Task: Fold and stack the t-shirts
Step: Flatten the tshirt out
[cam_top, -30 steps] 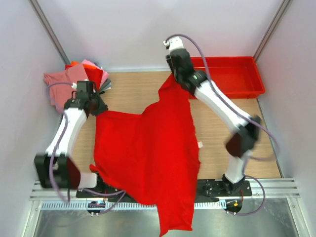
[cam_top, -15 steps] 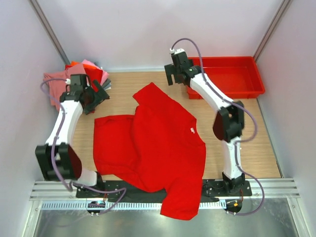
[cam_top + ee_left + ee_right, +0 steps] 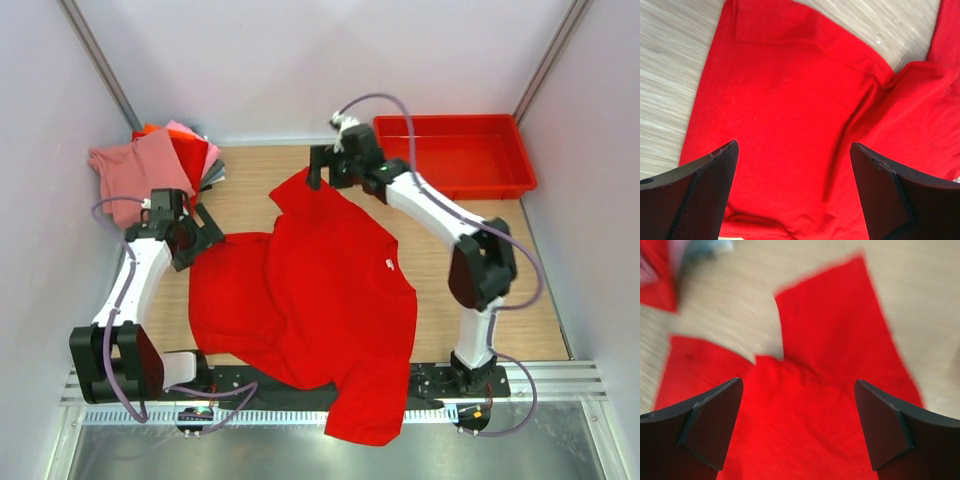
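release done | I'd let go of both ends: left gripper and right gripper stood wide apart, empty | red t-shirt dropped from hanging to spread on counter, sleeve over near edge, probably creased (right wrist blurred) | fold pending, folded stack far-left

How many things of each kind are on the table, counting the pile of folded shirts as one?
Spread red t-shirt: 1
Stack of folded shirts: 1 (how many shirts it holds cannot be told)
Red tray: 1
Total: 3
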